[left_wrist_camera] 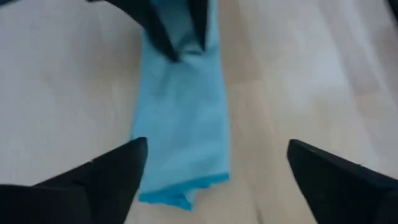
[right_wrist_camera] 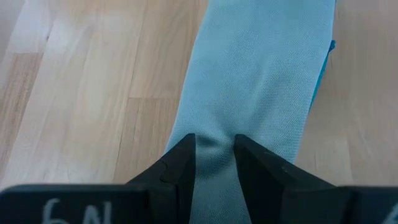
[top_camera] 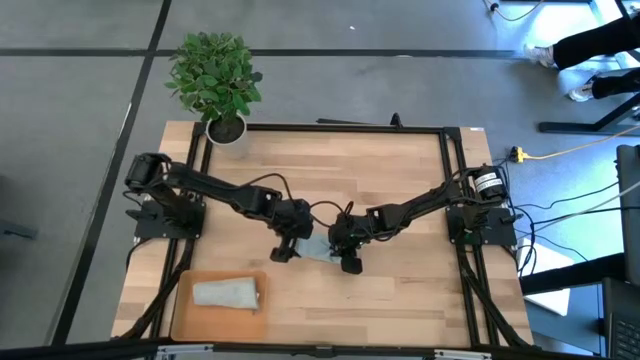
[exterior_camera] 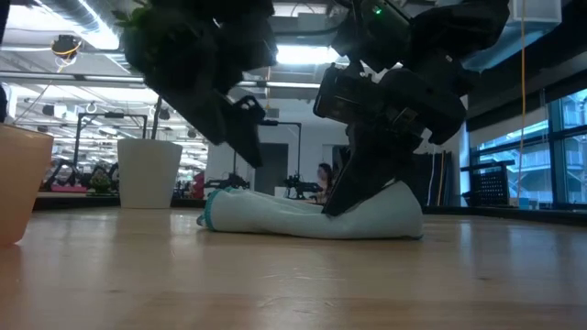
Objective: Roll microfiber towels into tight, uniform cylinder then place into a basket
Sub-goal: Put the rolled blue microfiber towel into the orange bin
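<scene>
While the right gripper (right_wrist_camera: 214, 155) pinches one end of the soft light-blue microfiber towel (left_wrist_camera: 183, 118), folded into a long strip mid-table, seemingly to anchor it for rolling, the left gripper (left_wrist_camera: 214, 165) hovers with fingers spread just over its other end; a rolled pale towel (top_camera: 227, 293) already lies in the orange-tan basket (top_camera: 183, 312).

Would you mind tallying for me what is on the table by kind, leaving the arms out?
Towels: 2, a grey-green roll in the basket and a blue towel at mid-table
Basket: 1
Potted plant: 1
Total: 4
</scene>
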You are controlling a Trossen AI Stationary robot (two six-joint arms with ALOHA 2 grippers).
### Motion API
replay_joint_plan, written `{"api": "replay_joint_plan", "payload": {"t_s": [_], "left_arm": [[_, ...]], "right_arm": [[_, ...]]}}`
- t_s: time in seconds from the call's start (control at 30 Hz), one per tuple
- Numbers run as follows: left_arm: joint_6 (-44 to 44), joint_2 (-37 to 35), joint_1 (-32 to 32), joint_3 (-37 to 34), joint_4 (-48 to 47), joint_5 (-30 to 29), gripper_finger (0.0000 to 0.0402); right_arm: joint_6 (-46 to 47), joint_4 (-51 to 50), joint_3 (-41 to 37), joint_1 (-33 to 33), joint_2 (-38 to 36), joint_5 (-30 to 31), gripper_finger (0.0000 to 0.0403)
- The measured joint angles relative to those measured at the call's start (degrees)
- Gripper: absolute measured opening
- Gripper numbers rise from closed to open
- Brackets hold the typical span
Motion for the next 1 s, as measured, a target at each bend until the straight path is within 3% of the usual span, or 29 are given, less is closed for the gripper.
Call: {"api": "replay_joint_plan", "payload": {"t_s": [0.07, 0.37, 1.0], "left_arm": [[0.6, 0.72, 0.35, 0.0, 1.12, -1.12, 0.0392], [2.87, 2.79, 0.26, -0.12, 4.44, -5.19, 0.0397], [-0.3, 13.81, -2.0, 0.03, 13.33, -5.46, 0.0399]], "right_arm": [[0.0, 0.01, 0.0, 0.0, 0.0, 0.0, 0.0115], [-0.01, 0.06, 0.0, 0.02, -0.02, 0.0, 0.0115], [-0.02, 1.09, 0.0, 0.04, -0.07, 0.0, 0.0115]]}}
